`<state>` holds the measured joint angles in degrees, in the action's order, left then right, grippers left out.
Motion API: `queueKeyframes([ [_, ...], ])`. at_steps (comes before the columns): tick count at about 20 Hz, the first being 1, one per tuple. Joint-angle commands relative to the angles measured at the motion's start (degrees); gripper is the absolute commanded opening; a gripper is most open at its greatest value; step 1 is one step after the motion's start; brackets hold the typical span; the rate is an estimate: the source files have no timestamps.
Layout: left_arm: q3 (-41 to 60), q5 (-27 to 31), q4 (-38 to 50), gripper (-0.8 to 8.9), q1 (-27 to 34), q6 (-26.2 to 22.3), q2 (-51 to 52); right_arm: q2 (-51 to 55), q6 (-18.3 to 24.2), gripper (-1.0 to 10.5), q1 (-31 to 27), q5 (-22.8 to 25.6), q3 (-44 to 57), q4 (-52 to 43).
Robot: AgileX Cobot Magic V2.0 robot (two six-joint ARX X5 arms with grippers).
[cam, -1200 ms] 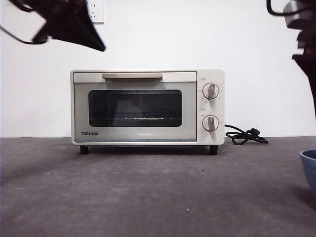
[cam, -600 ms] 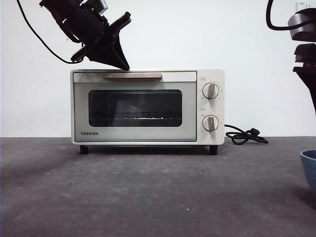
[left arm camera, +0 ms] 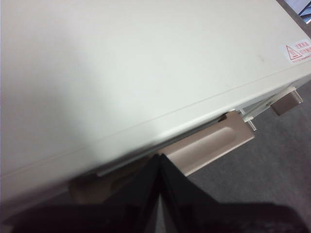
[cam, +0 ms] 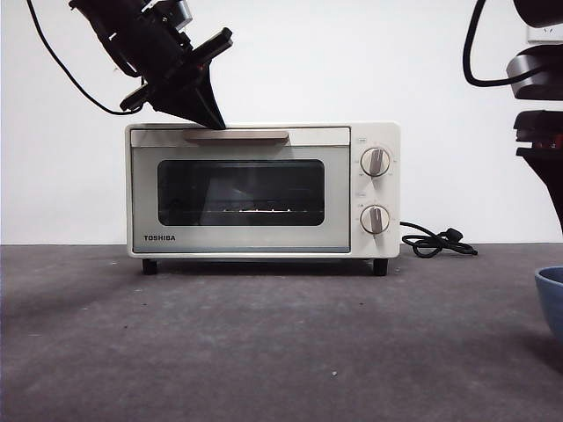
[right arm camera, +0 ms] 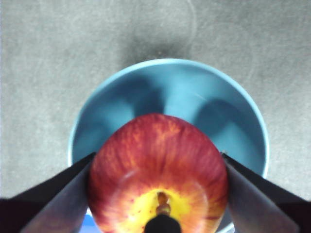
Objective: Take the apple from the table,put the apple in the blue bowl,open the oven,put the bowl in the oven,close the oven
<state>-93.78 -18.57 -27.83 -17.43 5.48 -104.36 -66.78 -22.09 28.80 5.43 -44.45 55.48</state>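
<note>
I am gripping the apple (right arm camera: 158,179) in my right gripper (right arm camera: 158,194), both black jaws pressing against its red, yellow-streaked sides, and I am holding it directly above the blue bowl (right arm camera: 146,92), which is sitting on the table (right arm camera: 43,63). In the front view only the bowl's (cam: 551,294) rim is peeking in at the right edge, with that arm's dark body hanging over it along the same edge; the apple itself is not showing there. My left gripper (cam: 208,112) is reaching in from the upper left and pointing down at the oven (cam: 262,189), its tip sitting just left of the middle of the beige bar handle (cam: 235,135). From the left wrist camera, my two jaws are lying pressed together into one narrow point with no gap between them, clenched on nothing, right over the handle (left arm camera: 209,145) and below the oven's (left arm camera: 136,73) cream top; whether the tip is actually touching the handle I cannot quite tell, since the close view is dark and blurred there. The oven's dark glass door (cam: 240,192) is standing shut, flush with the front, the two round knobs (cam: 376,191) to its right, and the black cord (cam: 438,242) is lying coiled on the table (cam: 264,343) beside the oven.
</note>
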Motion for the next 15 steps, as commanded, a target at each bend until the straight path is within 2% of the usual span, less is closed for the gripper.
queueKeyframes([
  [1, 0.24, 0.61, -1.77, -0.05, -0.17, -1.01, -1.25, -0.11, -0.92, 4.1, 0.0, 0.17, 0.39, -0.09],
  [3, 0.24, 0.61, -3.04, -0.06, -0.17, -1.03, -1.64, -0.11, -0.9, 5.6, 0.02, 0.17, 0.37, 0.2],
  [4, 0.24, 0.59, -4.04, -0.05, -0.2, -1.01, -1.97, -0.09, -0.9, 5.8, 0.04, 0.15, 0.35, 0.17],
  [8, 0.26, 0.63, -9.33, -0.05, -0.81, -1.33, -3.89, 0.33, -0.9, 5.8, 0.07, 0.13, -1.57, 1.81],
  [13, 0.26, 0.9, -12.57, -0.06, -2.38, -2.6, -4.24, 3.02, -0.68, 5.8, 0.11, 0.13, -8.63, 7.04],
  [15, 0.28, 3.23, -14.67, -0.06, -3.04, -3.58, -4.24, 5.07, -0.46, 5.7, 0.11, 0.09, -11.8, 8.46],
])
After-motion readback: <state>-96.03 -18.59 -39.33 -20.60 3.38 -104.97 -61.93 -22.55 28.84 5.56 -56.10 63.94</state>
